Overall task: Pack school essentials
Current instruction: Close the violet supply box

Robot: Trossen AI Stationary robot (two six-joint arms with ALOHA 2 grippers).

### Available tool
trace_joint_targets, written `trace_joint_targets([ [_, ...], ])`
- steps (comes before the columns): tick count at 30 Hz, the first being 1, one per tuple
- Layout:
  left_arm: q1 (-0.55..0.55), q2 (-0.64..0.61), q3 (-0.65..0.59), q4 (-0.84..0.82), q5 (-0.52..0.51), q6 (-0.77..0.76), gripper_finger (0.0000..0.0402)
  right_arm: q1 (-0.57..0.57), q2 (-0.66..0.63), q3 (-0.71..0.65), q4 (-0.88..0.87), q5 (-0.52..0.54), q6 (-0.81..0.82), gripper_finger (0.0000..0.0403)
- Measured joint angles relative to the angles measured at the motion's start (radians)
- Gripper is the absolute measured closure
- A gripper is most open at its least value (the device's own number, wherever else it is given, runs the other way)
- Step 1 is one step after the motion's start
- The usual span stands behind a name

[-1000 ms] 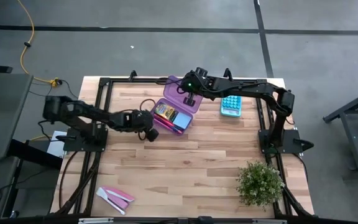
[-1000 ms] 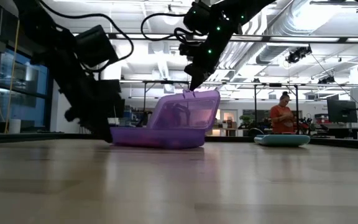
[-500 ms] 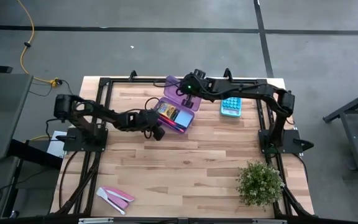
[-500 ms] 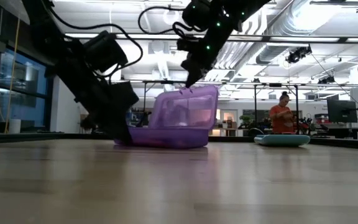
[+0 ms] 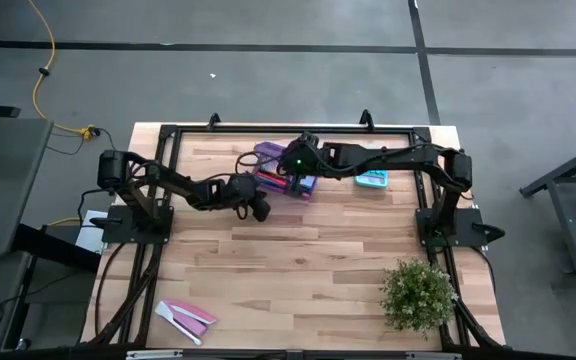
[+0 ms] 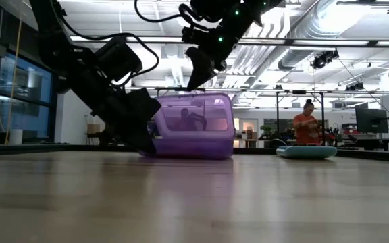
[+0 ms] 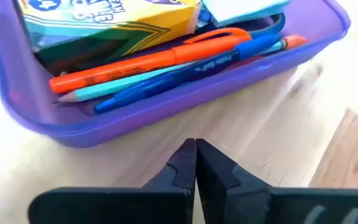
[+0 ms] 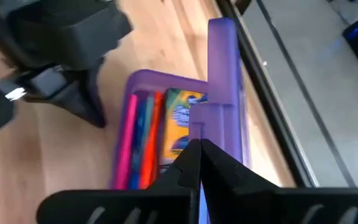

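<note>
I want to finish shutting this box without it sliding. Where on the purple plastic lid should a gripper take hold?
Take the purple plastic lid at its free edge, opposite the hinge, coming from above. It stands nearly upright over the purple tray, so that edge gives most leverage. The right gripper is already there; the left gripper sits against the tray's wall.

Lying near the far right of the wooden counter (image 5: 298, 260): light-blue buttoned pad (image 5: 373, 180). Standing at the near right corner: potted plant (image 5: 418, 293). Lying at the near left: pink and white flat pieces (image 5: 184, 317). Standing beyond, in the room: person in orange (image 6: 307, 126).
</note>
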Motion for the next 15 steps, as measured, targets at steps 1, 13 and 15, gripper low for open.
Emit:
trace_joint_targets([
  [1, 0.0, 0.0, 0.0, 0.0, 0.0, 0.0, 0.0401, 0.006, 0.0, 0.0, -0.002, 0.001, 0.01, 0.0402],
  [13, 0.0, 0.0, 0.0, -0.001, 0.002, 0.0, 0.0401, 0.045, -0.002, 0.0, -0.01, 0.05, 0.044, 0.0401],
  [15, 0.0, 0.0, 0.0, -0.001, 0.004, 0.0, 0.0401, 0.049, -0.006, 0.0, 0.018, 0.132, 0.018, 0.04],
])
